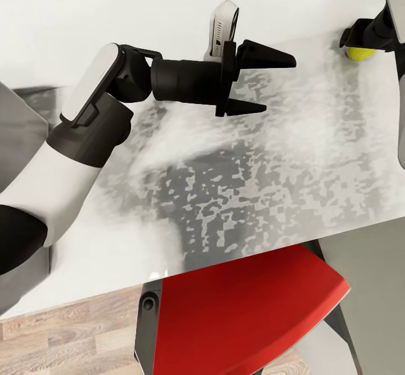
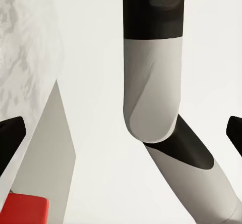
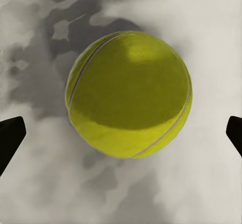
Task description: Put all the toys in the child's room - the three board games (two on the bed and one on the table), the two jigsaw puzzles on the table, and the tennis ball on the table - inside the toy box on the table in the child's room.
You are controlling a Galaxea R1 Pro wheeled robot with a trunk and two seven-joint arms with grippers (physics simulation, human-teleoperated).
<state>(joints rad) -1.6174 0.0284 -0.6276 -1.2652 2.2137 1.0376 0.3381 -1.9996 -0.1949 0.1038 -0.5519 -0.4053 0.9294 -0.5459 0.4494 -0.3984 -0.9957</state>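
The tennis ball (image 3: 128, 94) lies near the tabletop's (image 1: 292, 167) far right corner; expect it to be light, springy and quick to roll, so pinch it across its middle and close gently. Your right claw (image 3: 121, 133) hangs just over it, spread wider than the ball, touching nothing. Your left claw (image 1: 264, 82) is held wide and empty above the tabletop's far edge.

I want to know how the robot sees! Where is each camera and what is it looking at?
Head view: high up, looking down on the table, red chair, left gripper.
Left wrist view: by that gripper, looking sideways at the right arm.
Right wrist view: above the tennis ball, looking down, jaws wide apart.
Shared: head view also shows the ball.
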